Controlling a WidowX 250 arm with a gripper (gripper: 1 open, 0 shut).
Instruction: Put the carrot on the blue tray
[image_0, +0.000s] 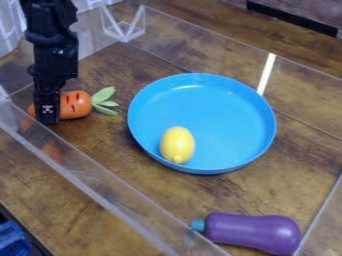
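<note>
The orange carrot with a green leafy top lies on the wooden table at the left, leaves pointing right toward the tray. My black gripper comes straight down onto the carrot's left end, and its fingers are shut on the carrot. The carrot's left part is hidden behind the fingers. The round blue tray sits just right of the carrot, a short gap between them.
A yellow lemon lies inside the tray near its front left rim. A purple eggplant lies at the front right of the table. Clear acrylic walls border the table at the front left and right.
</note>
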